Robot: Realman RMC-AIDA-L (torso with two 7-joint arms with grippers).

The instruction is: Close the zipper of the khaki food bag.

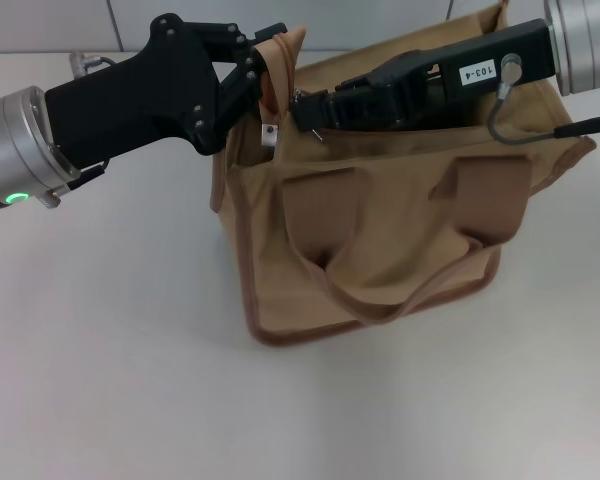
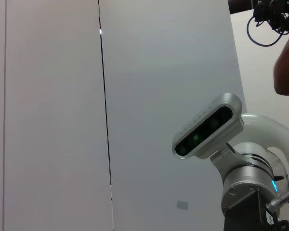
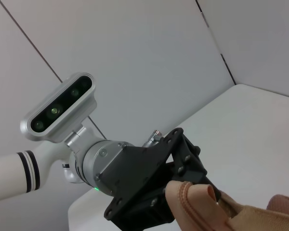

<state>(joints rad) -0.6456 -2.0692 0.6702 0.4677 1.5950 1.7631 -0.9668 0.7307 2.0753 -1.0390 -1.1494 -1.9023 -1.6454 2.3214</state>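
L gripper [image 1: 263, 62] pinching bag [image 1: 380, 270] corner, R gripper [image 1: 310, 110] at zipper [image 1: 269, 133]

Khaki bag [image 1: 380, 250] – brown piping, black claws – silver tab [image 1: 268, 134]

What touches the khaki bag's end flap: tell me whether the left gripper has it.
Touching. In the head view the left gripper pinches the khaki food bag at its raised end flap; the right wrist view shows the same contact.

White table [image 1: 110, 380], grey panelled wall [image 2: 159, 72] behind it
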